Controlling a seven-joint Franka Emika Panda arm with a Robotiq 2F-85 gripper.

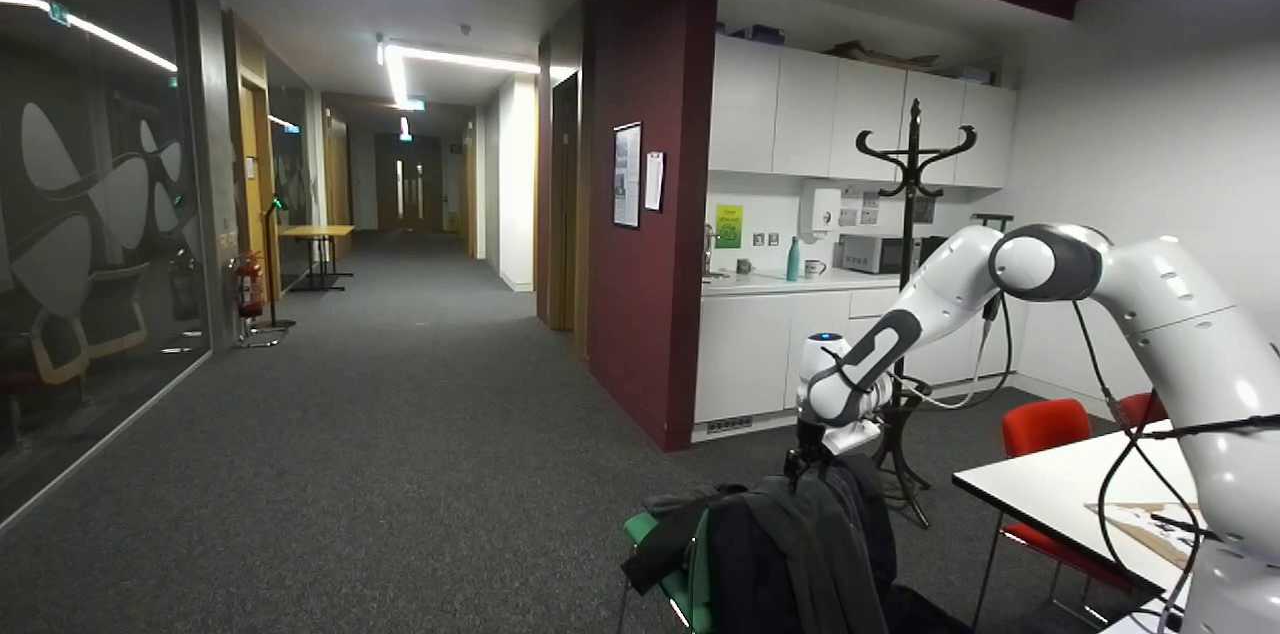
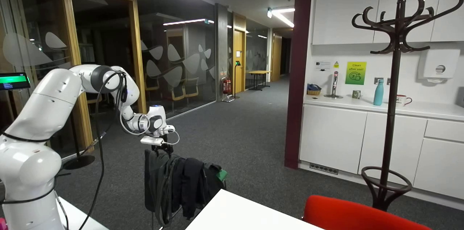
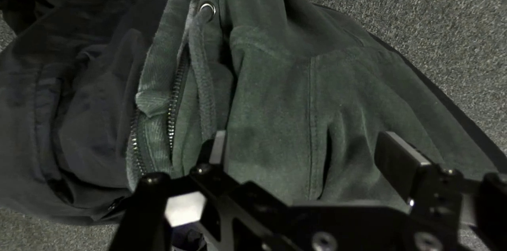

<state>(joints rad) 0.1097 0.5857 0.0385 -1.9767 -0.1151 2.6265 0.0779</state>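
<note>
One green hooded jacket, draped over a chair, is overhung by widely spread jaws, alignment apparently achieved but the grip not yet made.

You see matt, slightly napped cloth on the green-grey garment, with a fuzzy woven drawcord and shiny metal in its eyelet and zip teeth. The dark garment reads as smoother, dull fabric. Your end effector is matt black with metal screws; your arm is glossy white. The carpet looks rough, the table smooth, the coat stand polished.
</note>
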